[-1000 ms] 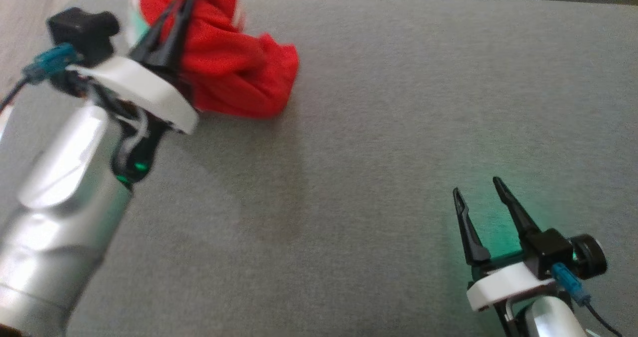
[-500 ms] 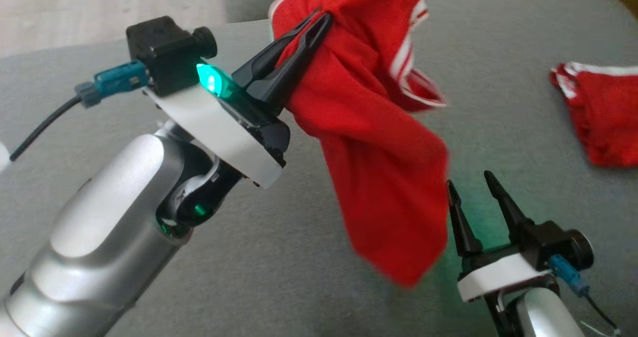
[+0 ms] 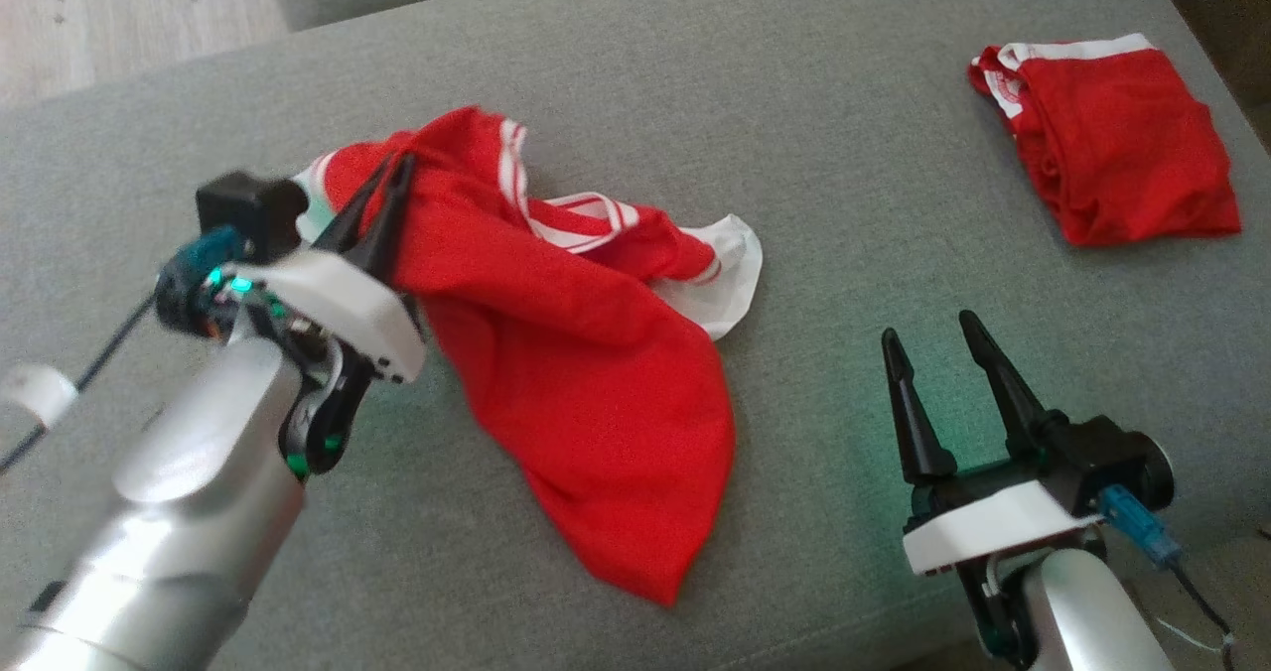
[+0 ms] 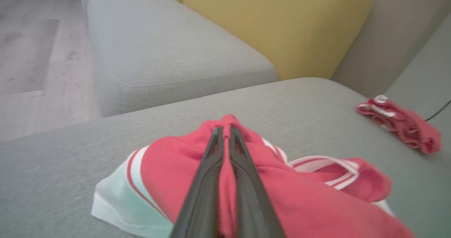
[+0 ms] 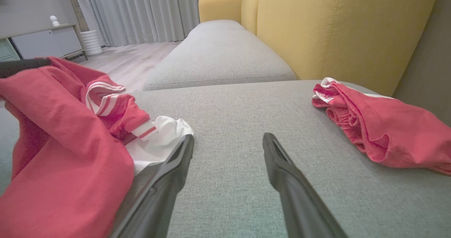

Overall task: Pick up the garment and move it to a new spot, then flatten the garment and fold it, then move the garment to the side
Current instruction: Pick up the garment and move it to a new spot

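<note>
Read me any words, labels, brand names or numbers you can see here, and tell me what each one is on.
There are none to read. The red garment with white stripes, the other red garment, the grey sofa seat and the yellow backrest carry no legible text.

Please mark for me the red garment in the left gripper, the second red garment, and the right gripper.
red garment (image 3: 586, 393), head view: middle of the red cloth.
second red garment (image 3: 1112, 145), head view: centre of its upper surface.
right gripper (image 3: 925, 326), head view: midway between its open jaws' tips.
</note>
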Robot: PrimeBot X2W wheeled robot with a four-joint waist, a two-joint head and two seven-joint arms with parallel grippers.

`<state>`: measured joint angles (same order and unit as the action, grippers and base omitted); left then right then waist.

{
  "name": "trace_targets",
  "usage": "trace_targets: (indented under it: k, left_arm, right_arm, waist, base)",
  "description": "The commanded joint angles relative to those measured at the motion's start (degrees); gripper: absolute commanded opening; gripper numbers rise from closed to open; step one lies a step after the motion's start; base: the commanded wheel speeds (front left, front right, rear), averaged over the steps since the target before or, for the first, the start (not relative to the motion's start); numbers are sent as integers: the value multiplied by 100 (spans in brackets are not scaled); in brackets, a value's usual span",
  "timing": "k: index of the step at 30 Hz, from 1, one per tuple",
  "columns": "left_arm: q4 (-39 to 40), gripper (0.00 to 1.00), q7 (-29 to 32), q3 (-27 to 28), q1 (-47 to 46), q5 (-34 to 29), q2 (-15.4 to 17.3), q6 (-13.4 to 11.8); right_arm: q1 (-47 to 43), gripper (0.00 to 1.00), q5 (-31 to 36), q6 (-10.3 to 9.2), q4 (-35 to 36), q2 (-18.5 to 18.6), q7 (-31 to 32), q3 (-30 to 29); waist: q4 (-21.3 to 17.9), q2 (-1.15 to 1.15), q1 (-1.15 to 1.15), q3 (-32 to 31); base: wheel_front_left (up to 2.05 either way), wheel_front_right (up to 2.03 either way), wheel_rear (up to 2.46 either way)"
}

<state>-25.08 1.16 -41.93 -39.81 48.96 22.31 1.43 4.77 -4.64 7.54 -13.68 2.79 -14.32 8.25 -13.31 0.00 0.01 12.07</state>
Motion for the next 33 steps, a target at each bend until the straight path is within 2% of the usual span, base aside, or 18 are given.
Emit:
trace_targets:
  k: [1,2,3,4,5,8,11,15,20,25,30,33]
  left_arm:
    - [-279,2,-315,223,-362,-243,72,-55]
    - [-578,32,-518,235,-382,-308,7,-95]
    - [-859,48,-716,229,-397,-389,-38,-127]
    - [-1113,71,-901,212,-405,-469,-76,-149]
    - [-1326,100,-1073,204,-402,-517,-126,-157]
    - [-1693,100,-1462,319,-351,-543,-320,-208]
    - [-1544,100,-1603,605,-179,-616,-463,-291]
    - [-149,100,-1613,1495,773,-1447,-628,-657]
    - [1036,100,-1614,2140,2181,-2236,-983,-820]
    - [1755,100,-1615,2584,3304,-2821,-1386,-644]
    - [1929,100,-1615,2796,3925,-3325,-1564,-491]
    - [2043,100,-1615,3119,4405,-3610,-1723,-379]
  right_arm:
    - [185,100,-39,-5,191,10,-67,148]
    - [188,100,-42,-5,192,10,-67,147]
    - [189,100,-42,-5,192,10,-67,143]
    - [190,100,-41,-5,189,10,-67,135]
    - [188,100,-38,-5,184,10,-67,120]
    - [158,100,-20,-5,173,10,-67,22]
    - [105,100,37,-5,192,10,-67,-124]
    - [21,100,203,-5,241,10,-67,-385]
    - [-139,100,355,-5,268,10,-67,-740]
    - [-343,100,493,-5,266,9,-68,-1062]
    - [-514,100,584,-5,216,9,-68,-1263]
    - [-679,100,622,-5,106,9,-68,-1345]
  waist:
    - [-44,0,-1,49]
    - [-41,0,-1,56]
    - [-35,0,-1,58]
    - [-26,0,-1,53]
    - [-9,0,-1,38]
    - [101,0,-1,-37]
    - [274,0,-1,-126]
    - [600,0,-1,-364]
    - [953,0,-1,-647]
    - [1354,0,-1,-851]
    - [1647,0,-1,-983]
    - [1845,0,-1,-1150]
  base:
    - [0,0,0]
    - [0,0,0]
    - [0,0,0]
    - [0,0,0]
    - [0,0,0]
    - [0,0,0]
    - [0,0,0]
    - [0,0,0]
    - [0,0,0]
    - [0,0,0]
    - [0,0,0]
    - [0,0,0]
